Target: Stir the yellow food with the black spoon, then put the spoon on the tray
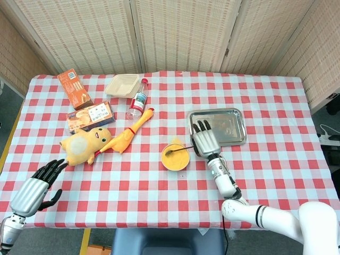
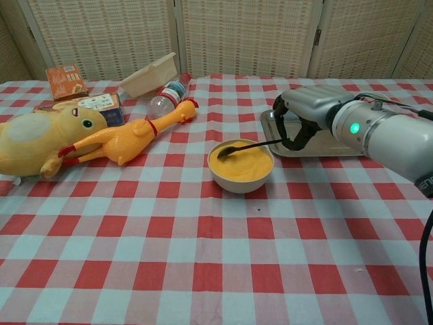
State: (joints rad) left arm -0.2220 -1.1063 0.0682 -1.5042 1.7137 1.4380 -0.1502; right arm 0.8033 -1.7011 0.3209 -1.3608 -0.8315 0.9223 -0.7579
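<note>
A white bowl of yellow food stands at the table's middle, also seen from the head view as the bowl. The black spoon has its scoop in the food at the bowl's left part, its handle running right into my right hand. That hand grips the handle's end, just right of the bowl and in front of the steel tray. The tray lies behind the hand. My left hand hovers at the table's near left edge, fingers apart, holding nothing.
A yellow plush duck and a rubber chicken lie left of the bowl. Behind them are a plastic bottle, a beige lunch box, an orange carton and a snack box. Wicker screens close off the back.
</note>
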